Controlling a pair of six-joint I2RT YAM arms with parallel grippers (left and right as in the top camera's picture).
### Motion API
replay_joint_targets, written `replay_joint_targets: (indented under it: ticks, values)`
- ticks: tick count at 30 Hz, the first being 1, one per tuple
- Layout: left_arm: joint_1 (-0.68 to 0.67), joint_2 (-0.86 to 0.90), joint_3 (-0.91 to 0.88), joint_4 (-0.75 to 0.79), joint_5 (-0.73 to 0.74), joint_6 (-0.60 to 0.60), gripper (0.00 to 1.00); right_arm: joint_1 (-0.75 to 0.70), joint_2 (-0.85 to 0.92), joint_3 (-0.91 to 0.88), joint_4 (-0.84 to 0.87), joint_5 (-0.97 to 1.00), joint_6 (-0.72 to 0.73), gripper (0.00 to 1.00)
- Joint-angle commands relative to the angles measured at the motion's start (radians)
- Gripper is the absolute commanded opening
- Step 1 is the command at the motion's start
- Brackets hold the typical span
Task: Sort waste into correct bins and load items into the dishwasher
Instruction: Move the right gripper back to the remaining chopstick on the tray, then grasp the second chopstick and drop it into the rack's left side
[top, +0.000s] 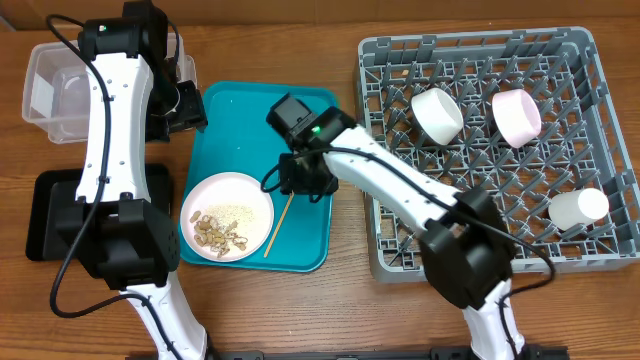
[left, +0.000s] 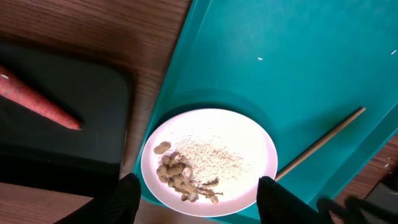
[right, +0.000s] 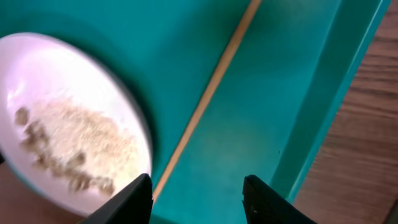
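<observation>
Nearest the left wrist lens, the left gripper (left: 199, 182) is seen with its fingers (left: 124, 199) set well apart and nothing held between them; the plate (left: 249, 140) is framed beneath. In the overhead view, a clear tub (top: 50, 85) is placed at upper left and a black tray (top: 45, 215) at lower left. A carrot (left: 40, 102) is shown lying in that tray by the left wrist view. A teal tray (top: 240, 120) is set at centre. In its lower left corner the plate is found, with rice (top: 238, 210) and peanuts (top: 220, 232) on it. One chopstick (top: 278, 226) is laid flat on the teal tray, just right of the plate. The right gripper (right: 199, 186) is held over it, jaws parted and empty. The chopstick is seen beside the frame-left finger; whether they touch cannot be told. At right, the rack (top: 560, 160) is loaded with a bowl (top: 437, 115), a second bowl (top: 516, 116) and, lower right, a cup (top: 578, 208).
</observation>
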Motion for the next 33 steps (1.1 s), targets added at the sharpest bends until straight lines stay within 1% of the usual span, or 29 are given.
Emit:
replay_joint_targets:
  ticks: [1,9,12,15,18,22,27,33]
  values:
    - [0.003,0.005,0.001,0.001,-0.014,-0.014,0.62,0.004,0.045,0.008,0.040,0.062,0.099,0.50]
    - [0.003,0.005,0.001,0.003,-0.013,-0.014,0.63,0.005,0.116,0.008,0.112,0.061,0.104,0.49]
    - [0.003,0.005,0.001,0.003,-0.013,-0.014,0.63,0.010,0.150,0.008,0.103,0.061,0.105,0.43]
    - [0.003,0.005,0.001,0.004,-0.013,-0.014,0.63,0.010,0.167,-0.003,0.090,0.064,0.108,0.31]
    - [0.003,0.005,0.001,0.004,-0.013,-0.014,0.63,0.010,0.167,-0.003,0.079,0.086,0.112,0.16]
    - [0.003,0.005,0.001,0.004,-0.013,-0.014,0.63,0.006,0.167,-0.001,0.078,0.087,0.115,0.04]
    - [0.003,0.005,0.001,0.004,-0.013,-0.014,0.63,-0.015,0.166,0.050,0.052,0.087,0.100,0.04]
    - [0.003,0.005,0.001,0.007,-0.013,-0.014,0.64,-0.055,0.137,0.242,-0.111,0.088,-0.005,0.04]
